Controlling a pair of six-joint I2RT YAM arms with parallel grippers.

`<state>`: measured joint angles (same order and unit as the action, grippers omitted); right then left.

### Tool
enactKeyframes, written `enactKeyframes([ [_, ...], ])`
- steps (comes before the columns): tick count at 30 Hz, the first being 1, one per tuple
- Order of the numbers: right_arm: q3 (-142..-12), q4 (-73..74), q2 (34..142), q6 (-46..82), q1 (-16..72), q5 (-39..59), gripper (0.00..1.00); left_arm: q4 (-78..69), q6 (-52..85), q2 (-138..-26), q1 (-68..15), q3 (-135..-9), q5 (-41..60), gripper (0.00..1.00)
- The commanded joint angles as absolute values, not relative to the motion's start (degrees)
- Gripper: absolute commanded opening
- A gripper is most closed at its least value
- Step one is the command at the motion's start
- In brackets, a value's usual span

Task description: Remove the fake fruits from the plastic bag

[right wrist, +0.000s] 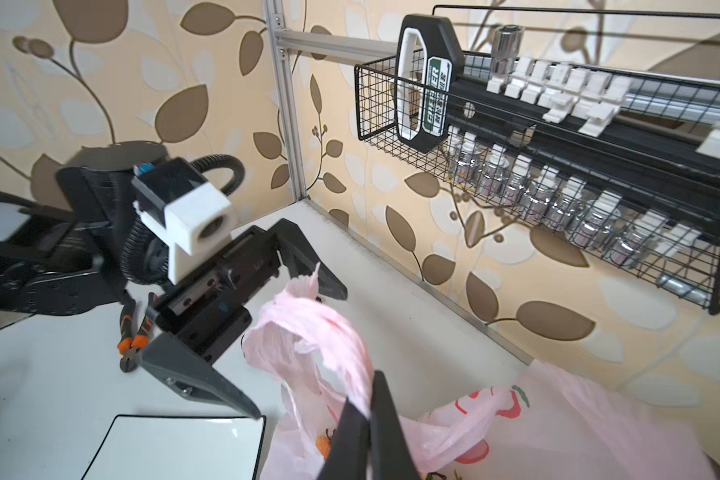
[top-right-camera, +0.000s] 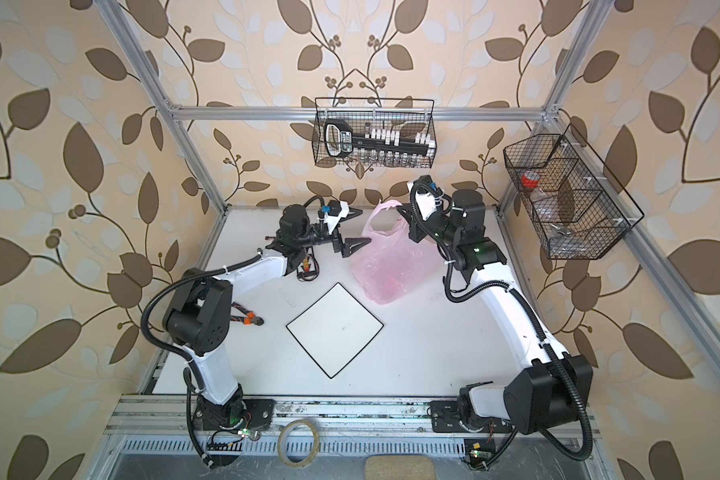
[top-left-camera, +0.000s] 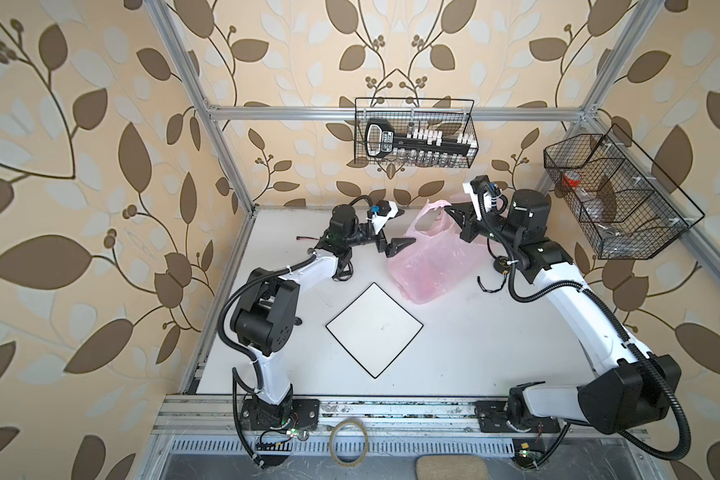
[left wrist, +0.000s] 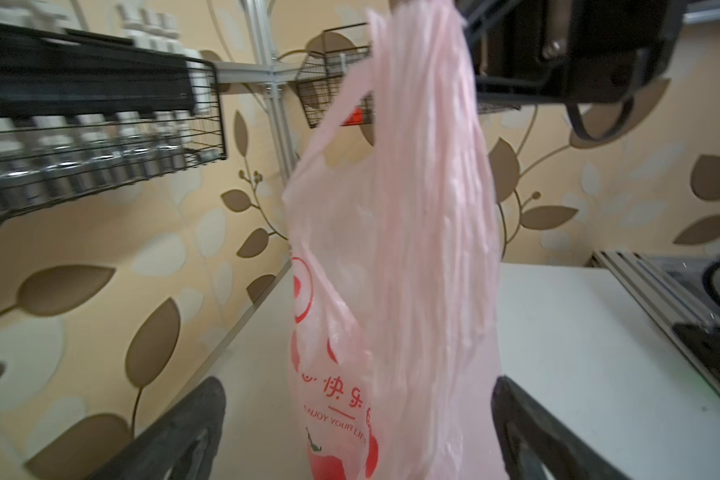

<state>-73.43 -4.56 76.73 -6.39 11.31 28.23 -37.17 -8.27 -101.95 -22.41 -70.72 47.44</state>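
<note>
(a) Thin, crinkly, translucent pink plastic bag [top-left-camera: 429,266] w/ red-pink peach prints and loop handles: on far part of white tabletop [top-left-camera: 474,353], btwn the two arms. Base rests on the surface, upper part is drawn upward.
(b) R gripper [top-left-camera: 449,210]: jaws closed tight on a bunched loop handle [right wrist: 333,328] at bag's top. R wrist view shows pink film pinched btwn the two black fingers [right wrist: 387,424].
(c) L gripper [top-left-camera: 404,227]: jaws spread wide, holding nothing. Faces bag from the side, w/ one fingertip at bag's edge in both top views; contact w/ film cannot be told.
(d) Fake fruits: not separable from the print. Only a reddish patch [top-right-camera: 389,286] shows through film low in bag.
(e) White square plate w/ black rim [top-left-camera: 374,330]: nearer the arm bases than bag, close to bag's low corner but apart from it.
(f) Orange-handled pliers [top-right-camera: 246,318]: on table beside L arm.
</note>
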Motion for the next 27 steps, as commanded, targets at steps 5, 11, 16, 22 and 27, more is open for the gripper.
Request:
enactKeyframes([
  [5,-72.8,-1.3,75.2,0.6,12.4,19.9,0.0,-16.8,11.7,-86.6,-22.1,-66.6,24.3,0.99],
  [11,-73.8,1.3,75.9,4.0,13.1,20.7,0.0,-8.2,37.1,-85.2,-24.1,-55.7,27.6,0.84],
  [16,-74.5,1.5,77.0,4.8,13.8,20.0,0.0,-6.5,44.4,-88.6,-30.0,-54.2,24.8,0.8],
  [22,-74.3,1.5,76.3,5.6,14.1,20.7,0.0,-7.6,47.5,-98.3,-33.8,-59.1,26.1,0.88],
  [27,-73.9,0.4,74.7,5.5,14.4,20.8,0.0,-21.7,57.1,-107.5,-34.0,-59.5,29.6,0.73],
])
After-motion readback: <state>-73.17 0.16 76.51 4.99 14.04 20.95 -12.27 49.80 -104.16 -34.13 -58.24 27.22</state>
